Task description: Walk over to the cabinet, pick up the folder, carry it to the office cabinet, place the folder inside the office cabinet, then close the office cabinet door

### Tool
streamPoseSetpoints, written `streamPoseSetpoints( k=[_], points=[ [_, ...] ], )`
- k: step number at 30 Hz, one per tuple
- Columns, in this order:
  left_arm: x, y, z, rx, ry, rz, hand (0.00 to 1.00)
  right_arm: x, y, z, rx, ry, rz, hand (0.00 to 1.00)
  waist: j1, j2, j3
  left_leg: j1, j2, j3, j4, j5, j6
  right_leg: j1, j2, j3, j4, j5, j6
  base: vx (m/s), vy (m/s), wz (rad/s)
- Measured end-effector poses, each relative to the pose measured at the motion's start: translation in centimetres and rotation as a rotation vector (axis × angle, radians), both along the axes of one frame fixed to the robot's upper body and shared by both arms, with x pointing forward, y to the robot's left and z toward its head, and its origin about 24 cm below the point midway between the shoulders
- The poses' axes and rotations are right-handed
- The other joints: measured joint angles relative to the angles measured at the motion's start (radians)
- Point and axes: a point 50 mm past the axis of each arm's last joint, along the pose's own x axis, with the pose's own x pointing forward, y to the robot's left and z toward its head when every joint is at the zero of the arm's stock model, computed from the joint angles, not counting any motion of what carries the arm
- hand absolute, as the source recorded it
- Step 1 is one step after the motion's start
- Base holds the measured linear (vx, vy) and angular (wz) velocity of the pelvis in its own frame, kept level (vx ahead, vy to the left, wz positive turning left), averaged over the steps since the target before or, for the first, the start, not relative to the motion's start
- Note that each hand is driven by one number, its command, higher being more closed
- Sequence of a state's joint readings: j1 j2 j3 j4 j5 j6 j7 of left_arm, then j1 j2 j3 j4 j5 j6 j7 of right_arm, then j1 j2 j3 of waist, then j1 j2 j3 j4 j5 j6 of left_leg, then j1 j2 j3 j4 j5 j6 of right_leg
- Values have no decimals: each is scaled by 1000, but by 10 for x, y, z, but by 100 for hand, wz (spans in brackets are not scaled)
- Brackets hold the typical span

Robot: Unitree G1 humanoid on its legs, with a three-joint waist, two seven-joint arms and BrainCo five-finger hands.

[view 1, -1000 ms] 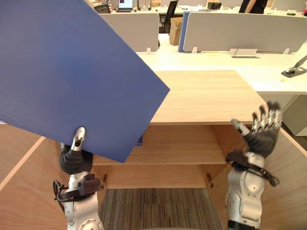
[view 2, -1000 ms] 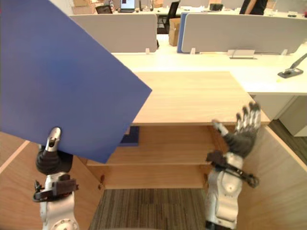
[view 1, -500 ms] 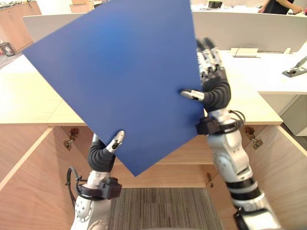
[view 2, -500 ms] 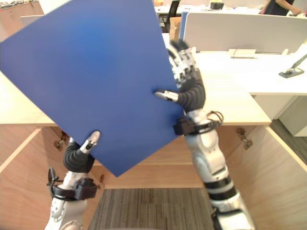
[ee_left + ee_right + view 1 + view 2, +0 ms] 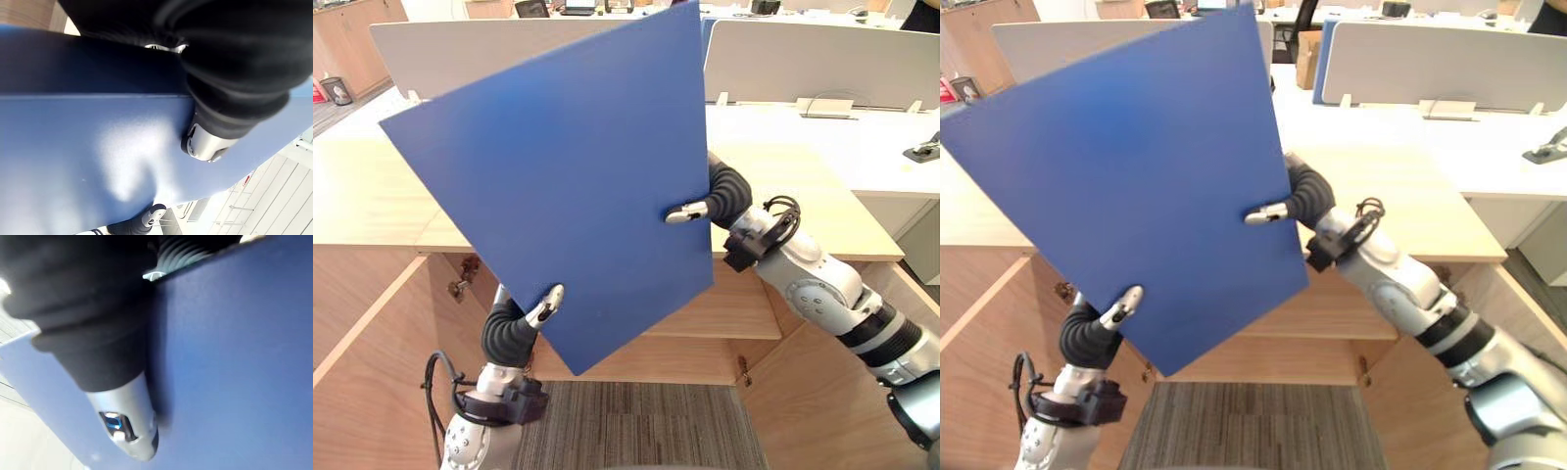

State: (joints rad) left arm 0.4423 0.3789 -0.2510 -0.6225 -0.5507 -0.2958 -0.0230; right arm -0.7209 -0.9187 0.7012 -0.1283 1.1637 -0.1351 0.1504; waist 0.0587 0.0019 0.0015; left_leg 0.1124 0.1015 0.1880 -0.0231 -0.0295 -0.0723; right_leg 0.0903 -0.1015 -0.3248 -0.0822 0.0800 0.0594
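Note:
A large blue folder (image 5: 558,166) is held up, tilted, in front of the open wooden office cabinet (image 5: 822,220). My left hand (image 5: 512,335) grips its lower edge, with the thumb (image 5: 208,144) pressed on the front face. My right hand (image 5: 728,192) grips the folder's right edge, its thumb (image 5: 128,431) also on the front face. Both hands' fingers are hidden behind the folder. The folder covers much of the cabinet's top and interior.
The cabinet's two doors (image 5: 357,372) (image 5: 813,401) stand open toward me, with a shelf (image 5: 744,315) inside and striped carpet (image 5: 636,426) below. Behind it run white desks with grey partitions (image 5: 822,64). A black desk tool (image 5: 922,152) lies at the far right.
My right hand rose from beside the cabinet and took the folder's right edge. The folder swung from the upper left to the middle. The view has shifted too.

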Motion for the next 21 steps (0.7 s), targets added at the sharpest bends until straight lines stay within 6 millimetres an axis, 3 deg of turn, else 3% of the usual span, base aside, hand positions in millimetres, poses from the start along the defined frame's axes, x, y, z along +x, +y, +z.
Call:
streamPoseSetpoints(
  k=[6, 7, 15, 21],
  points=[
    [-1, 3, -1, 51, 19, -14, 100, -4, -5, -6, -81, 56, 13, 100, 6, -1, -2, -4, 0, -1, 3, 0, 0, -1, 0, 0, 0, 0, 0, 0, 0, 0],
    [-1, 3, -1, 59, 17, -17, 0, -5, -7, -5, -97, 52, 18, 100, 8, -1, -3, -4, 0, -2, 4, 0, 0, -1, 0, -1, 0, 0, 0, 0, 0, 0],
    [-8, -9, -16, 117, 91, -152, 0, -10, -19, 6, -187, -21, 23, 100, 16, 0, -9, -5, 0, -3, 5, 0, -1, -1, 0, -2, 0, 0, 0, 0, 0, 0],
    [-14, -21, -66, 107, 312, -369, 0, -20, -19, -4, -281, -86, 55, 100, 12, -1, -19, -5, 1, 1, 3, 0, -1, -5, 0, 0, 1, 0, 0, 0, 0, -1]
  ],
)
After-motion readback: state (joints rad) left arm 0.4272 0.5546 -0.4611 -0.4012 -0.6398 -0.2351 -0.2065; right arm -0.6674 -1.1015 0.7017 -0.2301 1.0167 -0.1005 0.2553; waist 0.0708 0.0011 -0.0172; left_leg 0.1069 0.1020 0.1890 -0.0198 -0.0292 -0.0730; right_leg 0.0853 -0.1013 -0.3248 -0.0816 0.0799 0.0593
